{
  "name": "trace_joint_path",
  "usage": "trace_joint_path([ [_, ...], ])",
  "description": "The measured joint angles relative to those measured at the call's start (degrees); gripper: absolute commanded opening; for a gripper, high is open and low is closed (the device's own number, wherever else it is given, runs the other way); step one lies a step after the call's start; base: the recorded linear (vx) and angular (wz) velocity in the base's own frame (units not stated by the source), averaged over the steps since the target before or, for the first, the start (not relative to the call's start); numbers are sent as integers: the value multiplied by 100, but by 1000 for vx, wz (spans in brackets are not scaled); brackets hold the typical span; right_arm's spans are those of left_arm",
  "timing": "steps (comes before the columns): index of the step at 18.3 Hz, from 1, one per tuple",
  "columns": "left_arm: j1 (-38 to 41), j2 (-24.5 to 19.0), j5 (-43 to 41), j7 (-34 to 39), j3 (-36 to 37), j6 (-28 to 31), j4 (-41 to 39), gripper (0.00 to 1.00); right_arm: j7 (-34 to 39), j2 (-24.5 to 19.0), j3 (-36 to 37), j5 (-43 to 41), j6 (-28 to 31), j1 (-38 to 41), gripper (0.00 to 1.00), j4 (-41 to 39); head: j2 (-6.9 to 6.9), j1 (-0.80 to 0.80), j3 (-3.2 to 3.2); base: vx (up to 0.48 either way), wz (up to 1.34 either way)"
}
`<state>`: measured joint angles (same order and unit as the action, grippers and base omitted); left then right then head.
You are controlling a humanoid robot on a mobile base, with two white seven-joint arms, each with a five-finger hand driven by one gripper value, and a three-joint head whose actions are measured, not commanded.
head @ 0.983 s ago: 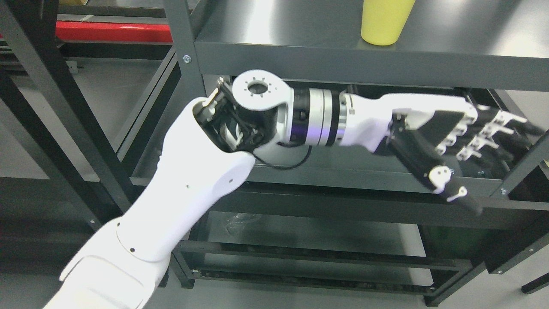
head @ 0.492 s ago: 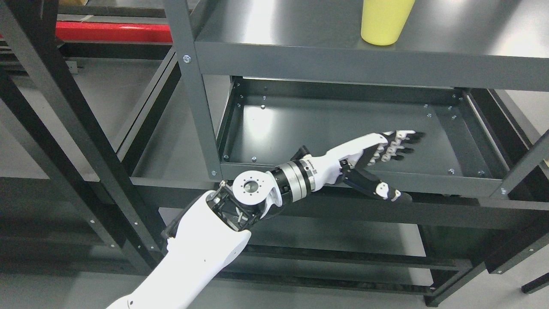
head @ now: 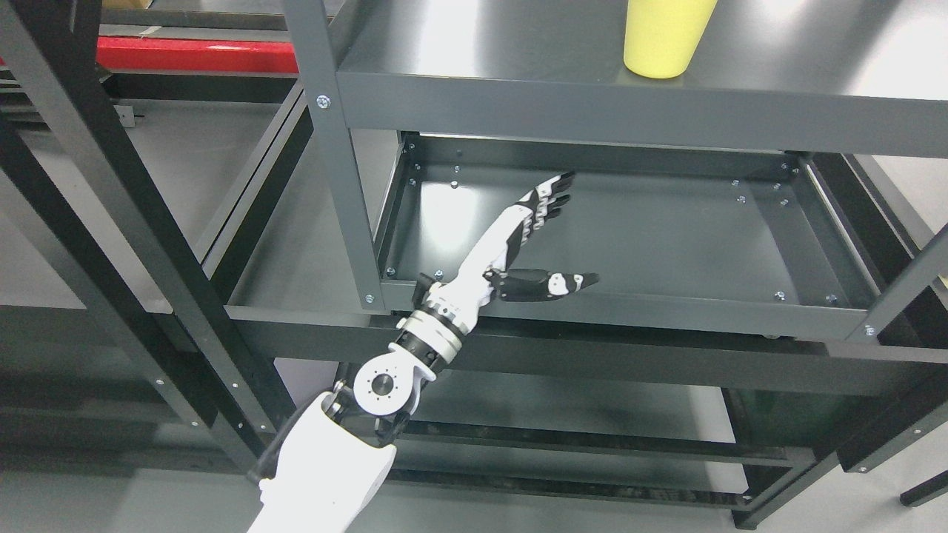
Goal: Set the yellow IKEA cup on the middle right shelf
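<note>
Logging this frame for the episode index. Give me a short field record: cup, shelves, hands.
cup: yellow cup upright on the upper shelf, top cut off by the frame edge
cup held: no
left robot hand: open, fingers spread, holding nothing, in front of the lower shelf tray
right robot hand: not in view
lower shelf tray: nothing seen standing on it

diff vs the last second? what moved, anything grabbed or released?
Only the left arm moved: it dropped down and pulled back toward the lower left, and the left robot hand swung from pointing right to pointing up-right over the lower shelf tray. Its fingers are spread and hold nothing; nothing was grabbed or released. The yellow cup stayed upright on the upper shelf, and the rack did not shift.
</note>
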<state>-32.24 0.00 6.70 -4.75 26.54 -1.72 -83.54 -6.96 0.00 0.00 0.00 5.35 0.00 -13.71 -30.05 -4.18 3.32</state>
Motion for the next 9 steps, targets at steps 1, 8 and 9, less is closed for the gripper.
trace_joint_path([
  [1,115,0,-37,23,-88,-20,-30,98,11,0,0,0,0,0,99,0,0,0,0,0,0],
  [8,695,0,-183,60,-662,-29,-297,99,25,0,0,0,0,0,99,0,0,0,0,0,0],
  [9,736,0,-190,60,-743,-32,-329,98,25,0,0,0,0,0,100,0,0,0,0,0,0],
])
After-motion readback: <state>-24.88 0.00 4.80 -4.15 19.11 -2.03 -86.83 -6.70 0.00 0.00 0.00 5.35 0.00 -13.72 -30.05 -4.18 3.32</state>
